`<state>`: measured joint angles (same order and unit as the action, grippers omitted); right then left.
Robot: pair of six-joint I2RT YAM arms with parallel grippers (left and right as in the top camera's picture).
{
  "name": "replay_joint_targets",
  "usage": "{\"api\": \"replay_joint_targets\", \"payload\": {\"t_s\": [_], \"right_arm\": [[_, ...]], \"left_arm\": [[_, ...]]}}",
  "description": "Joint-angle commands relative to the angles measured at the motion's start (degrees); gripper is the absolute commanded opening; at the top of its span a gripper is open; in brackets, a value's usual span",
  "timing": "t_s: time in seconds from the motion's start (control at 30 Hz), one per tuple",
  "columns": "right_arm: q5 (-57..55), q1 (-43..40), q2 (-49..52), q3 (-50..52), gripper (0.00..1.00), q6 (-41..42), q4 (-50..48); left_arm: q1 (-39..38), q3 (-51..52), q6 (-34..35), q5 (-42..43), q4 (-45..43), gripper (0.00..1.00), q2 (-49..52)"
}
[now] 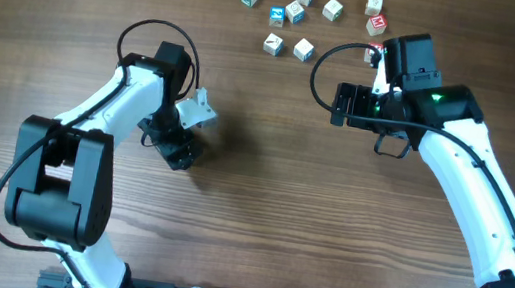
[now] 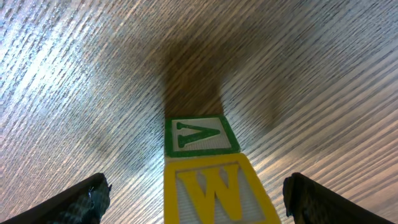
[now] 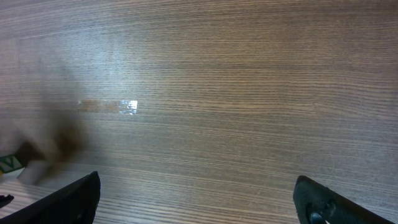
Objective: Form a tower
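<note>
1. The tower point(image 2: 208, 177) is started. The left wrist view shows a yellow W cube point(image 2: 214, 193) sitting on a green-lettered cube point(image 2: 200, 135), with the edges lined up pretty well. Can't tell if there's a third cube underneath, since this angle hides it
2. It stands on the table point(image 1: 258, 215) well away from every edge, a bit left of the middle. It's right under the left gripper point(image 2: 198, 182), so the overhead view doesn't show it
3. That gripper straddles the stack with its fingers apart and a clear gap on each side, touching nothing. My read is the top cube is placed and resting on its own
4. The right gripper point(image 3: 196, 179) is spread wide too and empty, with only bare wood under it, over on the right half towards the far edge
5. What's left: around ten loose cubes point(image 1: 295, 12) lie scattered along the far edge, right of the middle, none of them stacked. I'd call it early days, two storeys confirmed and plenty of cubes to add, depending on how tall it's meant to get
</note>
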<state>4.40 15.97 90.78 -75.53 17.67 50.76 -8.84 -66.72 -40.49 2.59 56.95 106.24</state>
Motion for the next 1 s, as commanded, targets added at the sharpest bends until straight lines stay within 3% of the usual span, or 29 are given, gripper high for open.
{"api": "replay_joint_targets", "payload": {"t_s": [0.0, 0.43, 0.97], "right_arm": [[-1.0, 0.2, -0.2, 0.3, 1.00, -1.2, -0.1], [-1.0, 0.2, -0.2, 0.3, 1.00, -1.1, -0.1], [-1.0, 0.2, -0.2, 0.3, 1.00, -1.1, -0.1]], "left_arm": [[0.0, -0.8, -0.6, -0.7, 0.1, 0.86, 0.5], [0.0, -0.8, 0.4, -0.8, 0.0, 0.76, 0.5], [-0.1, -0.8, 0.5, -0.8, 0.2, 0.84, 0.5]]}}
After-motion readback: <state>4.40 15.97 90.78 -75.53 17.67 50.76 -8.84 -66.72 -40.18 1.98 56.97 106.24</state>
